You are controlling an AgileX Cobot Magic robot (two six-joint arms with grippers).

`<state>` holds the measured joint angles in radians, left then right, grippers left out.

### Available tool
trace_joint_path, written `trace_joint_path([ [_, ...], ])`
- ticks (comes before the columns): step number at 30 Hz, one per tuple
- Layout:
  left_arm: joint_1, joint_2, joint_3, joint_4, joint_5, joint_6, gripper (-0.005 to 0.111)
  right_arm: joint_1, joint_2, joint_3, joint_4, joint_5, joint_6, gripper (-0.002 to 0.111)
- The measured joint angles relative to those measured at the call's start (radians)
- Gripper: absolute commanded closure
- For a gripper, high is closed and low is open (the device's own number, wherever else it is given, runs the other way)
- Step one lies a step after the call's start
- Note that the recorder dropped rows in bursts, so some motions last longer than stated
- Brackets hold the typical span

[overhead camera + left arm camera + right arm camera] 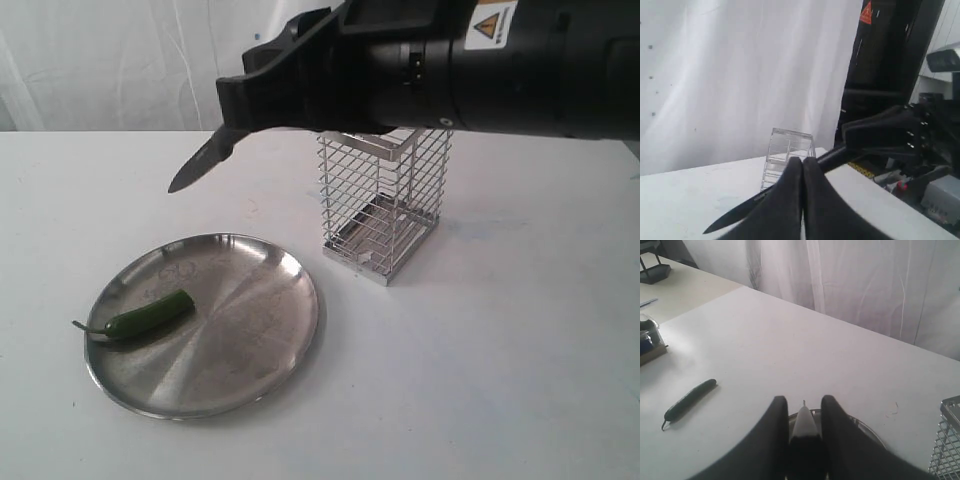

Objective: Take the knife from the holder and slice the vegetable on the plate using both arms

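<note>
My right gripper (pixel 238 128) reaches in from the right, high over the table, shut on the black knife (pixel 203 162). The blade slants down to the left, above the far side of the plate (pixel 270 345). In the right wrist view the knife (pixel 804 421) sits edge-on between the fingers (pixel 780 412), with the plate rim (pixel 860 424) below. The green chili (pixel 150 314) lies on the plate's left part, stem to the left. The wire holder (pixel 385 205) stands behind the plate, with nothing in it. My left gripper (pixel 802 162) is shut on nothing and faces the knife (pixel 735 216) and holder (pixel 788 154).
A second green chili (pixel 689 400) lies on the bare white table beyond the plate. A side table (pixel 685 287) with a few small items stands further off. White curtains (pixel 850 275) hang behind. Black equipment (pixel 890 65) stands past the table's right edge.
</note>
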<state>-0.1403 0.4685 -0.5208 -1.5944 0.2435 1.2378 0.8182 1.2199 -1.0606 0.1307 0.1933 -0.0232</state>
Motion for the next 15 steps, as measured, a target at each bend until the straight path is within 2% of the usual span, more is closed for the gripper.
trace_joint_path([
  [2, 0.0, 0.177, -0.059, 0.057, 0.053, -0.028, 0.102, 0.0, 0.0, 0.0, 0.0, -0.013, -0.002, 0.108],
  [5, 0.0, 0.42, -0.037, 0.105, 0.106, -0.041, 0.083, 0.0, 0.0, 0.0, 0.0, -0.044, -0.002, 0.108],
  [6, 0.0, 0.506, -0.013, 0.098, 0.101, -0.02, 0.08, 0.0, 0.0, 0.0, 0.0, -0.056, -0.002, 0.108],
  [7, 0.0, 0.546, -0.001, 0.08, 0.1, 0.007, 0.079, 0.0, 0.0, 0.0, 0.0, -0.067, -0.002, 0.108],
  [9, 0.0, 0.65, 0.03, -0.063, 0.167, 0.189, 0.082, 0.0, 0.0, 0.0, 0.0, -0.091, -0.002, 0.108],
  [10, 0.0, 0.673, 0.031, -0.087, 0.181, 0.235, 0.084, 0.0, 0.0, 0.0, 0.0, -0.093, -0.002, 0.108],
  [15, 0.0, 0.764, -0.016, -0.122, 0.16, 0.349, 0.086, 0.0, 0.0, 0.0, 0.002, -0.111, -0.002, 0.108],
])
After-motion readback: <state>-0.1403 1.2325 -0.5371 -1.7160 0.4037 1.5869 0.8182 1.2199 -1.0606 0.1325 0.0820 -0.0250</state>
